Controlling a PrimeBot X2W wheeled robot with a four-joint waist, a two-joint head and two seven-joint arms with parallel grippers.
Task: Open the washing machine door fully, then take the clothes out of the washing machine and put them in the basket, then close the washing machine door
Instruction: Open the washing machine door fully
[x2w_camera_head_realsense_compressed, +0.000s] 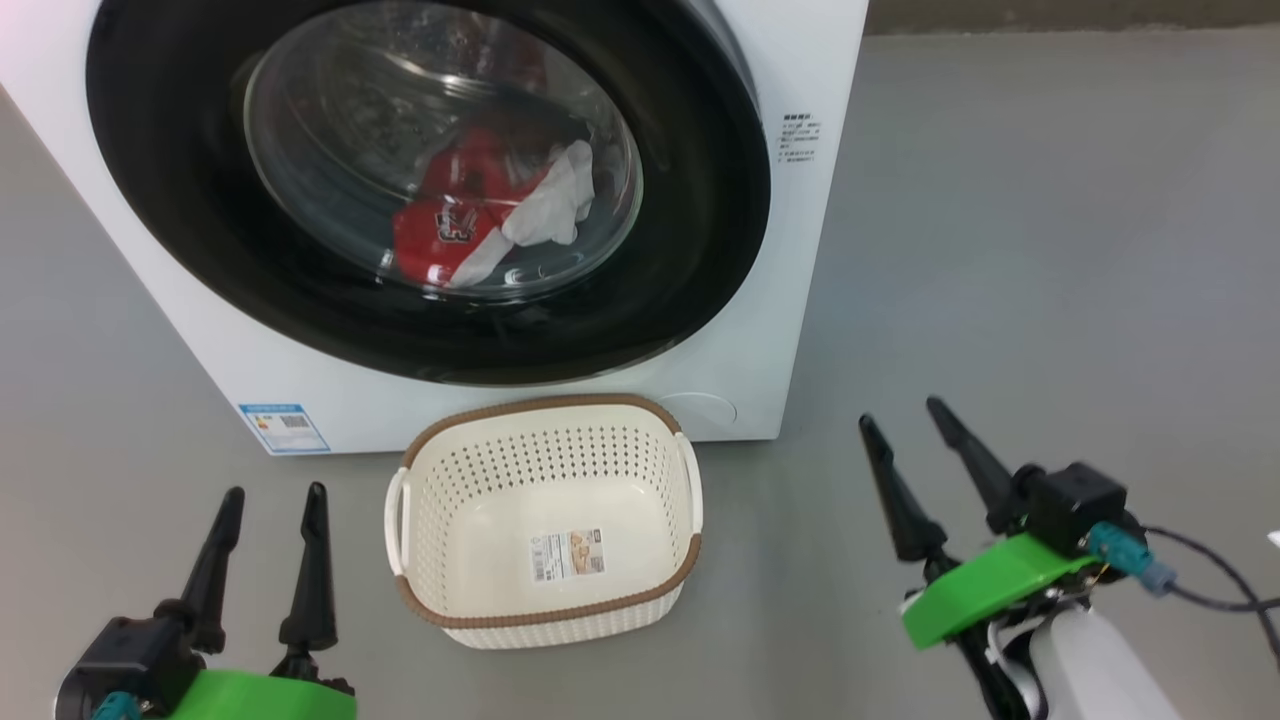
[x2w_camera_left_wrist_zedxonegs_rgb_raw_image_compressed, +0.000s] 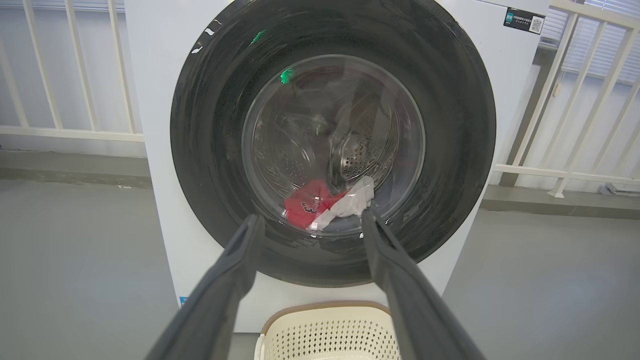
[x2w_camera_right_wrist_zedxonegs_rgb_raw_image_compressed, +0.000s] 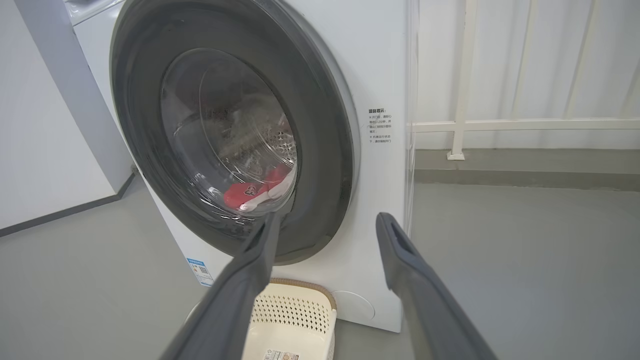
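**Left hand (x2w_camera_head_realsense_compressed: 276, 492) and right hand (x2w_camera_head_realsense_compressed: 900, 411) empty, door comes first**

Both hands hang before the large white front-loading washing machine (x2w_camera_head_realsense_compressed: 790, 300), fingers spread wide, touching nothing. Its round, glossy black-rimmed glass door (x2w_camera_head_realsense_compressed: 690, 250) looks shut, with the red jersey (x2w_camera_head_realsense_compressed: 450, 225) and white cloth (x2w_camera_head_realsense_compressed: 555, 205) behind it in the drum. The cream perforated plastic basket (x2w_camera_head_realsense_compressed: 545, 405) sits empty on the floor just before the machine. Best to catch the door's free edge and swing it fully clear before reaching in.

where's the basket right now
In the head view the basket sits on the floor at lower centre, in front of the washing machine below its door, between the left gripper and right gripper.
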